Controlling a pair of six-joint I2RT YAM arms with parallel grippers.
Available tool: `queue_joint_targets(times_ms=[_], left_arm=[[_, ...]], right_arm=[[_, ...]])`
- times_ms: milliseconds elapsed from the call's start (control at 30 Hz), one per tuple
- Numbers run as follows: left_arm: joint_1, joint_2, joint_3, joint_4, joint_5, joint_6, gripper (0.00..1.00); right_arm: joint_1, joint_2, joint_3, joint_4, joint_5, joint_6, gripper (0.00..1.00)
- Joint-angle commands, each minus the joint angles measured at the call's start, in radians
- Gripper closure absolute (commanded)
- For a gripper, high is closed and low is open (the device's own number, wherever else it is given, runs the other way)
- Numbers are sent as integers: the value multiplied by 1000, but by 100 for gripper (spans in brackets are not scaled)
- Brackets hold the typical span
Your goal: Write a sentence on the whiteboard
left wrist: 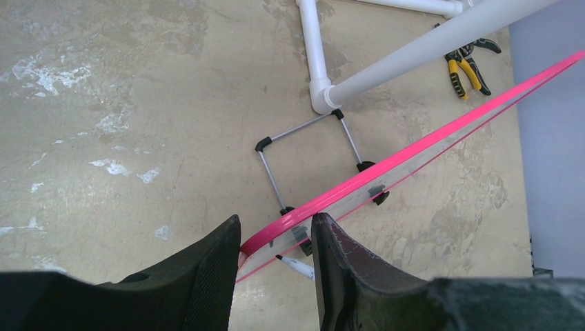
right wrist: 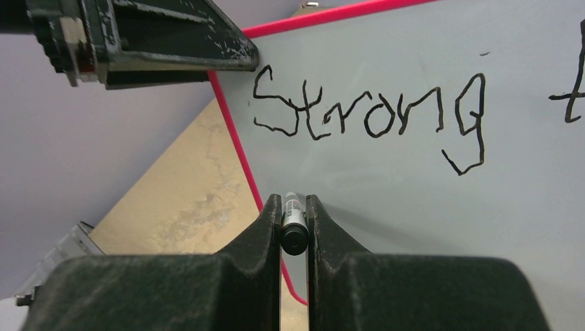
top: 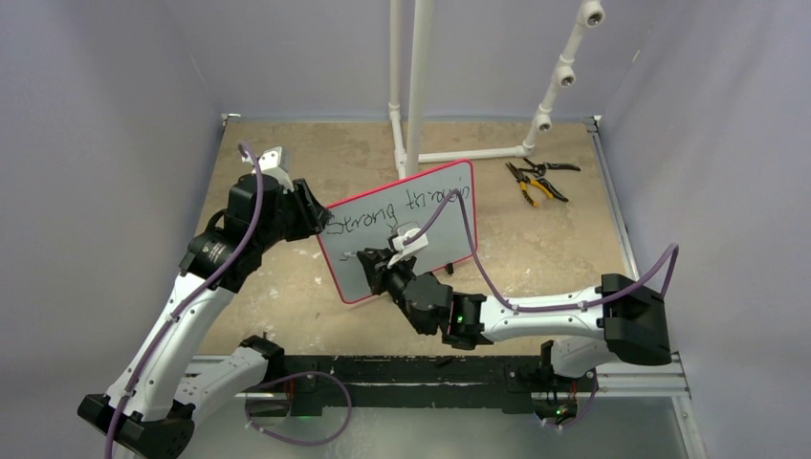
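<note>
The top view looks down from behind over the whole desk [top: 555,239]. Left wrist view peers past the left pincer [left wrist: 276,231] along the edge of the whiteboard [left wrist: 414,155]; right wrist view, close, faces its front.

The whiteboard [top: 402,239] stands tilted at mid-worktop [top: 555,239], its left edge between my left fingers [left wrist: 224,255], my right fingers [right wrist: 270,224] before its face pinching the marker [right wrist: 293,224] below the sentence [right wrist: 365,117], pipe frame [top: 416,86] behind, pliers [top: 536,180] behind-right.
</note>
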Motion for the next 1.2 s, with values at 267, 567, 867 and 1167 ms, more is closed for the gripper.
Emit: queue_joint_targets(times_ms=[267,567,867,1167], left_arm=[[5,10,6,45,12,-8,60],[6,10,-1,45,20,-6,60],[6,4,-5,46,23,-7,60],[6,-4,-5,40,18,-10,60]], right_arm=[[-9,35,60,-11,33,-22,100],[-9,46,60,-99,24,44,100],[-10,73,71,-146,15,71,100],[-10,52,74,-147,73,71,100]])
